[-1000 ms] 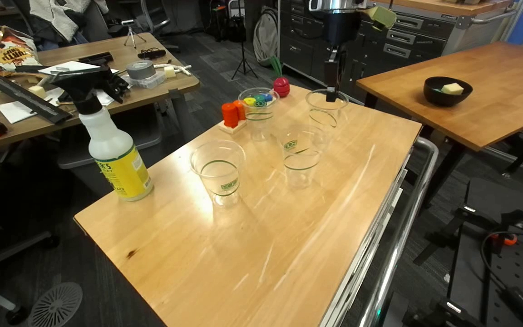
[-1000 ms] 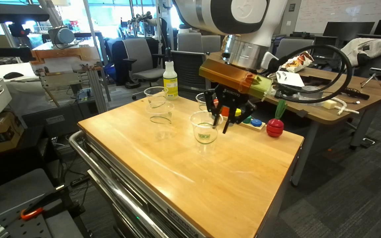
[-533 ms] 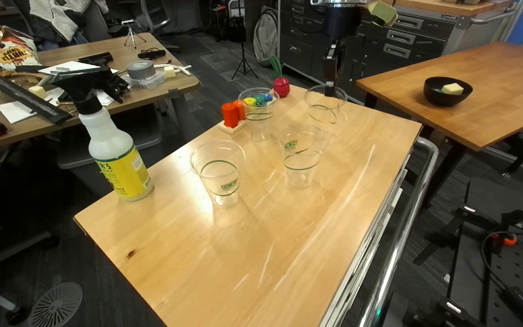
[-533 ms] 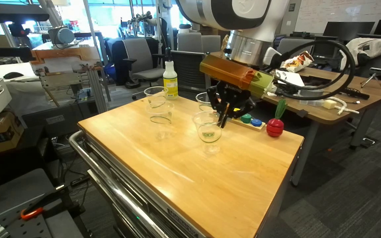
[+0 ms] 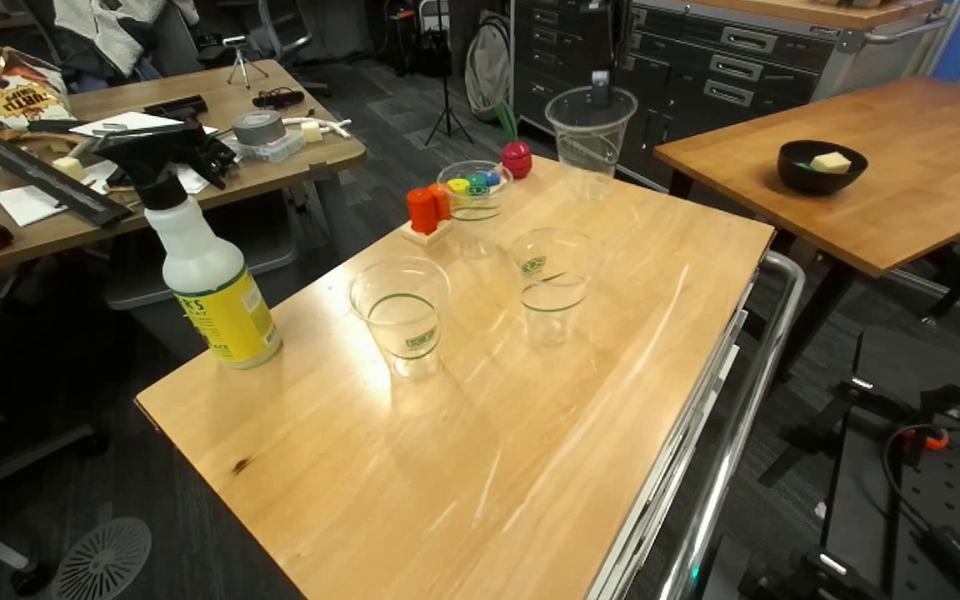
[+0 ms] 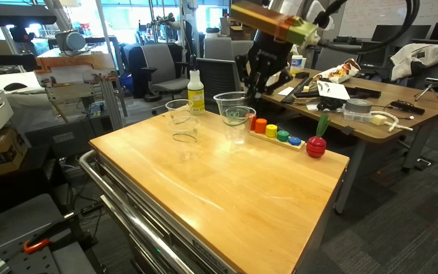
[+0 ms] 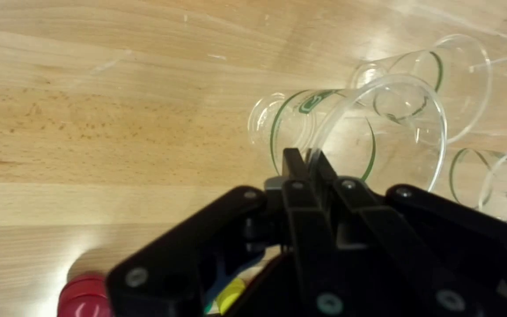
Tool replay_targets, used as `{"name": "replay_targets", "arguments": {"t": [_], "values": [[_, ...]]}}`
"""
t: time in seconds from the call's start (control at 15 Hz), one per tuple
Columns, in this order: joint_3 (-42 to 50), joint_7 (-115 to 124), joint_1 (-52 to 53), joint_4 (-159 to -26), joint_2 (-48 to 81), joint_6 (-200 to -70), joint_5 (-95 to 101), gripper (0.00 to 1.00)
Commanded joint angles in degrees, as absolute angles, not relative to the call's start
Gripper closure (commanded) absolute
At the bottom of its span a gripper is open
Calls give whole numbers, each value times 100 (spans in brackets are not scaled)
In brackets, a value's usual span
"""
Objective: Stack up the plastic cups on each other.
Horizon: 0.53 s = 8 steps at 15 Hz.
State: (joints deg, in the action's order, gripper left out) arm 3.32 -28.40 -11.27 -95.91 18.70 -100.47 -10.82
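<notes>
A cup [image 5: 591, 150] is hanging rim-up over the table [image 5: 480, 500] — apparently clear of it, though the see-through base is making that hard to judge. Looking light, slick and thin, it is likely flexing under any squeeze, so the stiffer rim is probably offering the best hold. The gripper [image 7: 306, 155] is pinching there, jaws all but meeting on the wall. Three more cups [image 5: 553, 302] are standing upright and apart — one near the blocks [image 6: 271, 131], another nearer the bottle [image 5: 234, 329].

Robotics lab, office-like: robot arm [image 6: 285, 7], grey chairs [image 6: 160, 62], whiteboard [image 6: 371, 19] (scrawled on, illegible), dark monitors [image 6: 401, 36], black drawer cabinet [image 5: 780, 77], floor tripod [image 5: 445, 102].
</notes>
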Motion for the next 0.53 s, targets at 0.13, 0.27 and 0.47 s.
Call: {"name": "replay_targets", "arguments": {"t": [0.13,0.27,0.47], "values": [[133,-2352,-1143,-7962,2497,-8853,-1777,92],[67,-2215,-1149,-7621,2765,-8849,-2040,92],[-53,-2137,-1199,-7192,3244,-9013,-2388,92]]}}
